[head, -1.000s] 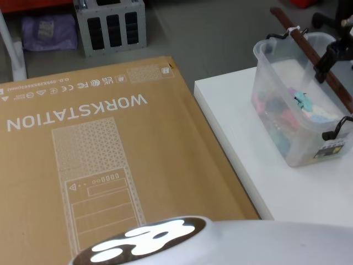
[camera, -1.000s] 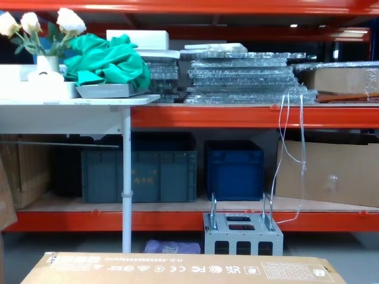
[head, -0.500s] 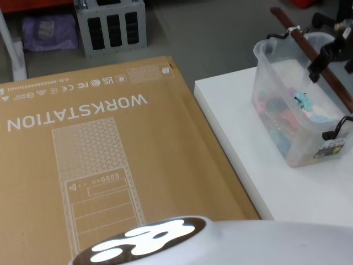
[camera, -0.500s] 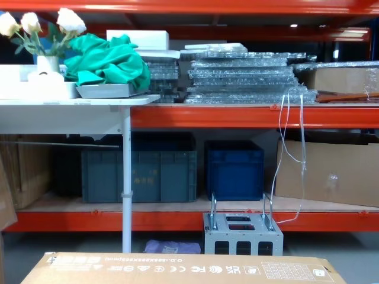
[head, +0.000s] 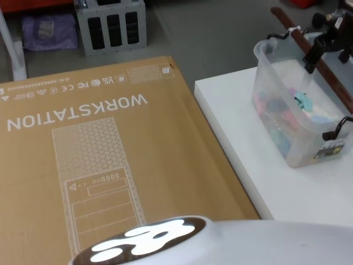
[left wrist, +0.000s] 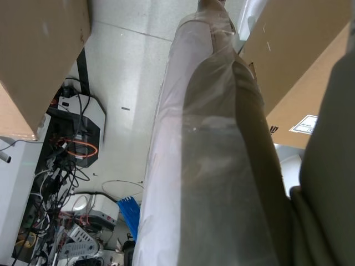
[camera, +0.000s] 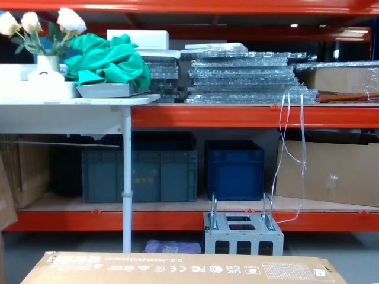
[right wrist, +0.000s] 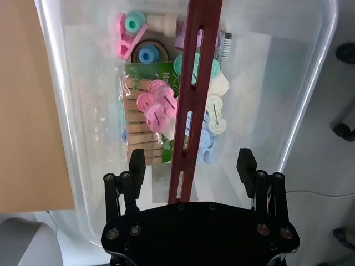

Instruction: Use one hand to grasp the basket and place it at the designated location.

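Note:
The basket (head: 276, 118) is a translucent tub on the white table (head: 242, 149) at the right, holding pastel pegs and small toys. Its reddish-brown slotted handle (head: 287, 23) stands up over the tub. My right gripper (head: 310, 62) hangs just above the handle near the far right edge. In the right wrist view the gripper (right wrist: 191, 163) is open, its black fingers (right wrist: 137, 163) on either side of the handle (right wrist: 194, 83) with a wide gap and no contact. The basket rim (right wrist: 61, 138) curves below. The left arm stays parked low beside the body.
A large brown cardboard box (head: 99, 154) marked WORKSTATION lies to the left of the table, touching its edge. A grey metal crate (head: 110, 22) stands on the floor beyond it. Shelving with blue crates (camera: 234, 168) is behind.
My right gripper has moved up and slightly left in the head view, toward the middle of the handle. The basket has not moved.

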`<state>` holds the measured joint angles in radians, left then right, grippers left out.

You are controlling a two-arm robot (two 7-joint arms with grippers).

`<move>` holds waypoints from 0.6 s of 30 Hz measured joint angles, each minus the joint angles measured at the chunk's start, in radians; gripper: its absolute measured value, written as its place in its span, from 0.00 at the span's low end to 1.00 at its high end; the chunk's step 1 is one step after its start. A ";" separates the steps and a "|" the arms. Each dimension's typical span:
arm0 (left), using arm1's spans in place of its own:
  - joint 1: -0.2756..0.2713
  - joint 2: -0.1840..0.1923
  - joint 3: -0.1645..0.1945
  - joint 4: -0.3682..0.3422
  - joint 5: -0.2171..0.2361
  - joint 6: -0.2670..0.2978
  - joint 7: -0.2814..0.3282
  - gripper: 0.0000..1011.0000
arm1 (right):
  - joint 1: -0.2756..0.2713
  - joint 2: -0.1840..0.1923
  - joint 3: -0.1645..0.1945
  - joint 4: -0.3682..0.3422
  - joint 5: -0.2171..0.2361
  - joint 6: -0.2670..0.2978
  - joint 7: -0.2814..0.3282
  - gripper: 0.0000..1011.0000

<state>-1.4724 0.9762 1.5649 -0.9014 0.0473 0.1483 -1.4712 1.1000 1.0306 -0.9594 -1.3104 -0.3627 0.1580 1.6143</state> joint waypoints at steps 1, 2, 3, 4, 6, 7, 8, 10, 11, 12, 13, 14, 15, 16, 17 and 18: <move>0.000 0.000 0.000 0.000 0.000 0.000 0.000 0.00 | 0.000 -0.002 -0.002 0.005 0.002 -0.003 0.000 0.99; 0.000 0.000 0.000 0.000 0.000 0.000 0.000 0.00 | 0.000 -0.004 -0.003 0.011 0.007 -0.006 -0.001 0.99; 0.000 0.000 0.000 0.000 0.000 0.000 0.000 0.00 | -0.002 -0.007 -0.006 0.023 0.017 -0.015 -0.002 0.99; 0.000 0.000 0.000 0.000 0.000 0.000 0.000 0.00 | -0.004 -0.011 -0.010 0.035 0.027 -0.024 -0.002 0.99; 0.000 0.000 0.000 0.000 0.000 0.000 0.000 0.00 | -0.008 -0.012 -0.013 0.044 0.038 -0.031 -0.002 0.99; 0.000 0.000 0.000 0.000 0.000 0.000 0.000 0.00 | -0.009 -0.012 -0.014 0.047 0.042 -0.033 -0.002 0.99; 0.000 0.000 0.000 0.000 0.000 0.000 0.000 0.00 | -0.010 -0.013 -0.016 0.050 0.047 -0.035 -0.003 0.99; 0.000 0.000 0.000 0.000 0.000 0.000 0.000 0.00 | -0.014 -0.014 -0.022 0.059 0.056 -0.042 -0.004 0.99; 0.000 0.000 0.000 0.000 0.000 0.000 0.000 0.00 | -0.015 -0.014 -0.024 0.060 0.057 -0.044 -0.005 0.99; 0.000 0.000 0.000 0.000 0.000 0.000 0.000 0.00 | -0.018 -0.015 -0.027 0.066 0.062 -0.048 -0.008 0.99; 0.000 0.000 0.000 0.000 0.000 0.000 0.000 0.00 | -0.019 -0.015 -0.030 0.068 0.064 -0.049 -0.009 0.99; 0.000 0.000 0.000 0.000 0.000 0.000 0.000 0.00 | -0.020 -0.016 -0.032 0.070 0.067 -0.051 -0.010 0.99; 0.000 0.000 0.000 0.000 0.000 0.000 0.000 0.00 | -0.022 -0.016 -0.035 0.073 0.071 -0.053 -0.012 0.99; 0.000 0.000 0.000 0.000 0.000 0.000 0.000 0.00 | -0.022 -0.016 -0.037 0.075 0.072 -0.055 -0.013 0.99; 0.000 0.000 0.000 0.000 0.000 0.000 0.000 0.00 | -0.022 -0.016 -0.040 0.077 0.075 -0.057 -0.015 0.99; 0.000 0.000 0.000 0.000 0.000 0.000 0.000 0.00 | -0.023 -0.016 -0.041 0.078 0.077 -0.057 -0.016 0.99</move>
<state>-1.4723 0.9762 1.5648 -0.9015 0.0472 0.1482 -1.4712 1.0774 1.0144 -1.0008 -1.2320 -0.2855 0.1006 1.5983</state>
